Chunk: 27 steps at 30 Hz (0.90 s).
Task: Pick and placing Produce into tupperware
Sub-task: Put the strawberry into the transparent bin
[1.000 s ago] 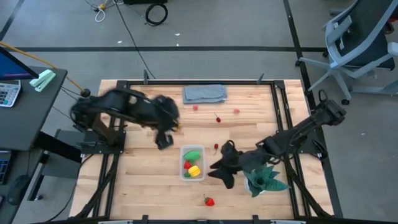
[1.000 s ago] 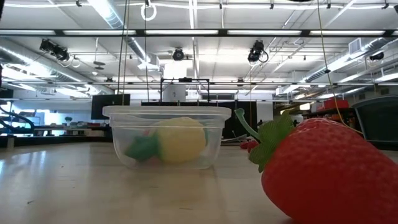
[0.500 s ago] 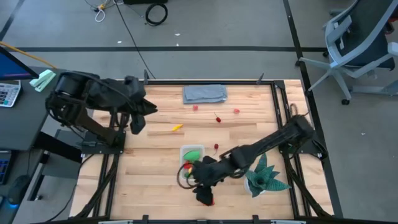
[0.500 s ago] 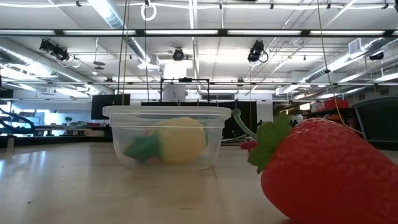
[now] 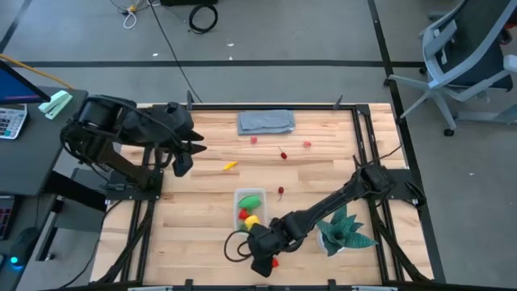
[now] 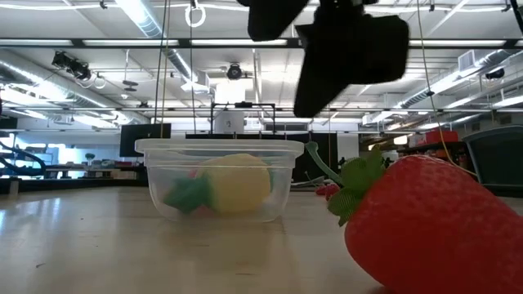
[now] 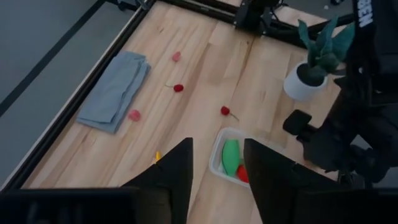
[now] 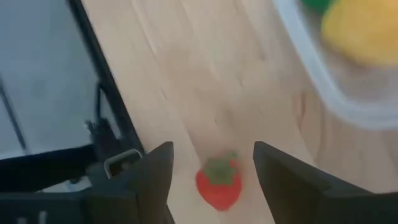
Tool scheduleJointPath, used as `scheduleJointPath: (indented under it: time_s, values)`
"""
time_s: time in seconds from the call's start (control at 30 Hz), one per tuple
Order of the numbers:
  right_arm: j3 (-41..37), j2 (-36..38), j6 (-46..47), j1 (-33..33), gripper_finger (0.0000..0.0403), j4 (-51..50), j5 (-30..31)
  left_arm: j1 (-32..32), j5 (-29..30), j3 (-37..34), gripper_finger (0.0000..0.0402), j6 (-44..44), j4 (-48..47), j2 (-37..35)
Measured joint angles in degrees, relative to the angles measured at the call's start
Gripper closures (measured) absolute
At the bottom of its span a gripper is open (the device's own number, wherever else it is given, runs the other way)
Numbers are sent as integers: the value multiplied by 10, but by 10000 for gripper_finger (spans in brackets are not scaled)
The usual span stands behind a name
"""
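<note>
The clear tub (image 5: 249, 210) stands near the table's middle front and holds a green oblong, a yellow lemon (image 6: 237, 184) and something red. A red strawberry (image 5: 274, 261) lies on the table near the front edge and looms large in the low view (image 6: 425, 224). My right gripper (image 5: 262, 260) is open above it; the wrist view shows the strawberry (image 8: 219, 183) between the fingers and below them. My left gripper (image 5: 184, 158) is open and empty at the table's left. A yellow sliver (image 5: 230, 166), two small strawberries (image 5: 253, 139) and cherries (image 5: 283, 153) lie farther back.
A folded grey cloth (image 5: 266, 121) lies at the far edge. A green spiky potted plant (image 5: 343, 230) stands right of the tub, under my right arm. The black table frame (image 5: 153, 202) runs along the sides. Another cherry (image 5: 280, 191) lies just right of the tub.
My right gripper has swung from beside the tub's right side toward the table's near edge and now hangs over the strawberry. My left gripper has drawn back from near the tub toward the table's left edge, uncovering the yellow sliver.
</note>
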State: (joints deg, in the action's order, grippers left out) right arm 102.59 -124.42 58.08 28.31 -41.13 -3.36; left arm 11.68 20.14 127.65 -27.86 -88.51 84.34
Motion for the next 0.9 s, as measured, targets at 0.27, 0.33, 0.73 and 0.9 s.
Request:
scheduleJointPath:
  time_s: [0.27,0.33,0.73,0.9]
  values:
    - [-1,-15,17,13,165,-10,16,0,0,-36,257,0,0,0]
    - [-1,-16,16,15,165,-7,24,1,0,-37,260,0,2,0]
    - [-12,-16,7,15,165,-11,33,1,0,-37,252,1,31,0]
    - [-15,-16,3,16,165,-4,34,1,0,-37,252,1,33,0]
